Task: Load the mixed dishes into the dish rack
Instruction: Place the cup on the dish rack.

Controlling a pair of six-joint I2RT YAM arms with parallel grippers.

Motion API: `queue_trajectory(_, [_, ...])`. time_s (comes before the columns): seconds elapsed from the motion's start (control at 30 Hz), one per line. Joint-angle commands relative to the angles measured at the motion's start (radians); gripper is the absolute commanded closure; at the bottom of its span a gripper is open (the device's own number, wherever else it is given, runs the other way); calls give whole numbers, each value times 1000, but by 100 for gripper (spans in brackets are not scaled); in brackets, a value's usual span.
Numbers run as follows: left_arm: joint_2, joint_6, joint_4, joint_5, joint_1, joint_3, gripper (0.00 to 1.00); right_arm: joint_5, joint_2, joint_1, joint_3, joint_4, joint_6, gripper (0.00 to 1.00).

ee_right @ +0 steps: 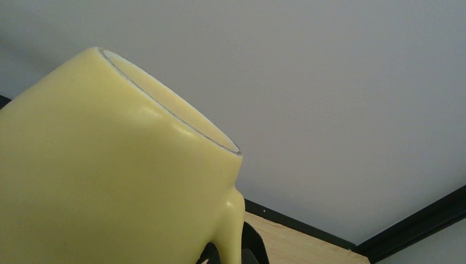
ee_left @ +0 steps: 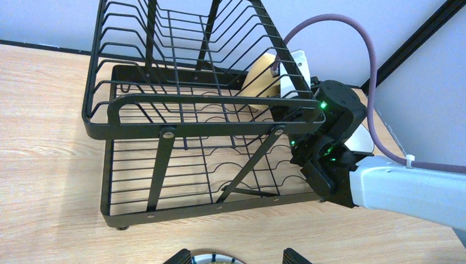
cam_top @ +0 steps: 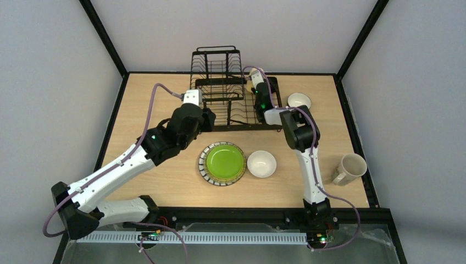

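Rack: black wire, two tiers, upper centre of the top view, standing on the far half of the desk.
Left tool: fingers spread wide with nothing held. I see only the two tips at the bottom edge of the left wrist view, with the lower plate's striped rim between and beneath them. In the top view this arm's wrist sits at the rack's lower left corner.
Right tool: fingers pressed almost together, pinching the yellow mug's handle. They show as dark shapes at the bottom centre of the right wrist view.
Yellow mug: fills the left half of the right wrist view, tilted, mouth toward the upper right. In the left wrist view I see it through the wires at the rack's right end. I cannot tell whether it touches the rack.
Plates: a green one stacked on one with a striped rim, flat on the desk, centre of the top view, below the rack.
White bowl: upright, just right of the plates. I cannot tell whether the rims touch.
Second bowl: upright, white inside, just right of the rack, upper right of the top view.
Cream mug: at the desk's right edge, well apart from the other dishes, standing upright.
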Motion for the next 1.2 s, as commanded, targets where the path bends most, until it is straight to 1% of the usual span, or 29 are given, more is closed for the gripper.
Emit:
queue_trajectory(0.0, [-40, 2, 31, 2, 5, -35, 4, 42, 12, 7, 30, 152, -1, 100])
queue_trajectory(0.17, [-57, -5, 39, 2, 5, -61, 4, 67, 27, 5, 31, 150, -20, 99])
queue_trajectory(0.27, [-61, -5, 45, 4, 5, -67, 4, 74, 31, 6, 28, 142, -17, 93])
queue_trajectory(0.33, [-62, -5, 50, 5, 5, -73, 4, 78, 28, 6, 23, 130, -4, 85])
queue_trajectory(0.4, [-64, -5, 52, 7, 3, -77, 4, 78, 24, 6, 16, 117, 8, 68])
queue_trajectory(0.43, [-65, -5, 53, 8, 3, -78, 4, 78, 21, 7, 11, 114, 13, 62])
queue_trajectory(0.47, [-68, -4, 54, 9, 4, -80, 4, 78, 20, 6, 6, 111, 15, 60])
queue_trajectory(0.7, [-75, -6, 57, 11, 3, -86, 4, 83, 0, 6, -19, 89, 46, 57])
queue_trajectory(0.73, [-75, -7, 57, 13, 3, -86, 4, 84, -4, 6, -25, 84, 51, 55])
queue_trajectory(0.8, [-79, -9, 54, 14, 4, -85, 4, 86, -16, 6, -38, 79, 64, 45])
queue_trajectory(0.9, [-79, -12, 47, 16, 4, -74, 4, 86, -35, 7, -53, 57, 84, 43])
queue_trajectory(1.03, [-75, -21, 29, 23, 3, -54, 4, 81, -71, 9, -84, 51, 98, 36])
queue_trajectory(1.17, [-73, -26, 11, 29, 3, -34, 4, 88, -96, 10, -86, 18, 116, 34])
